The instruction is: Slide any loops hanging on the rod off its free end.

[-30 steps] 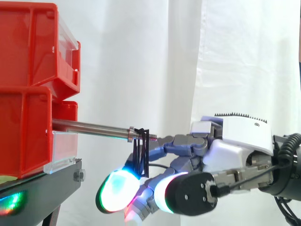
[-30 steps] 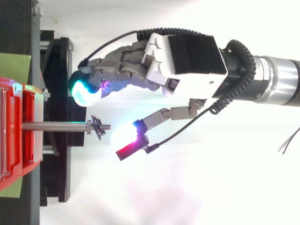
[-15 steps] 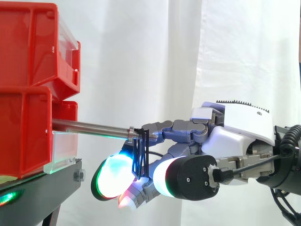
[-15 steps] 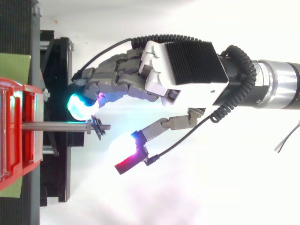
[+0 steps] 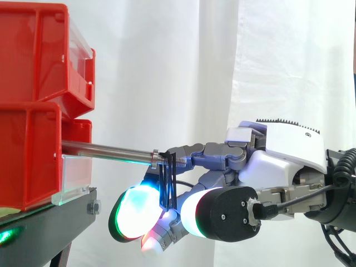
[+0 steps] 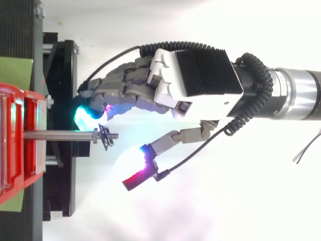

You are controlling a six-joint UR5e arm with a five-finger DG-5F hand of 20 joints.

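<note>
Hand (image 6: 195,75) nearer loop (image 5: 167,186) at tip, horizontal rod (image 5: 105,149).

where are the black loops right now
In the side view the black loops hang at the free right end of the rod, between the glowing fingertips of the robot hand.

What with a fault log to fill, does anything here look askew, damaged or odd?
Only the black loops: they hang bunched at the threaded free end of the rod, and from above they sit skewed across it rather than square. Nothing looks spilled or broken. The robot hand is open beside them.
</note>
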